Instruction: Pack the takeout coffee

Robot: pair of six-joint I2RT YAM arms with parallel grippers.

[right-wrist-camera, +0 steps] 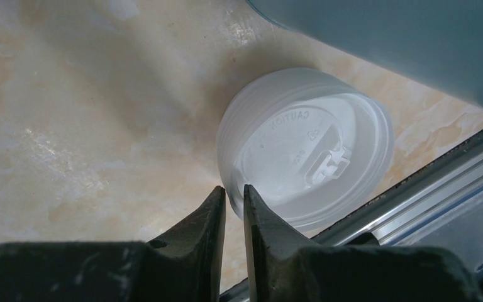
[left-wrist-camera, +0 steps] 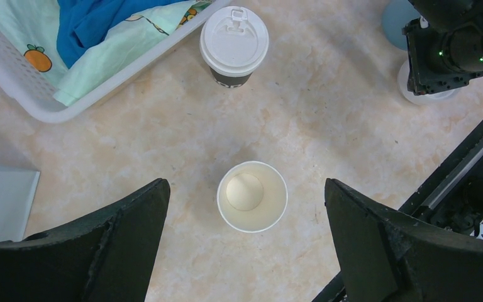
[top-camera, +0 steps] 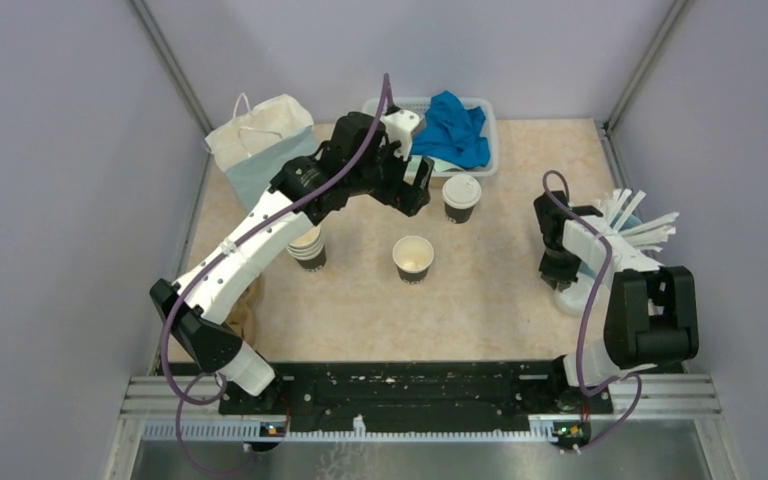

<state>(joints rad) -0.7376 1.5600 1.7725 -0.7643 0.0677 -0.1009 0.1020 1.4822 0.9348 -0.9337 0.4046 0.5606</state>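
An open paper cup (top-camera: 413, 258) (left-wrist-camera: 252, 195), cream inside, stands mid-table. A lidded cup (top-camera: 461, 197) (left-wrist-camera: 234, 43) stands behind it, near the basket. A short stack of cups (top-camera: 309, 247) sits partly under the left arm. My left gripper (top-camera: 413, 186) (left-wrist-camera: 245, 184) hovers open well above the open cup, holding nothing. At the right, a low stack of white lids (right-wrist-camera: 308, 163) (top-camera: 568, 298) lies beside the light blue cup (top-camera: 628, 226). My right gripper (top-camera: 560, 274) (right-wrist-camera: 234, 192) is down at it, the fingers slightly open at the top lid's left rim.
A white basket (top-camera: 490, 150) with blue cloth (top-camera: 455, 128) stands at the back. A white paper bag (top-camera: 260, 140) sits at the back left. White sticks fan out of the blue cup. A metal rail (right-wrist-camera: 415, 201) runs close in front of the lids.
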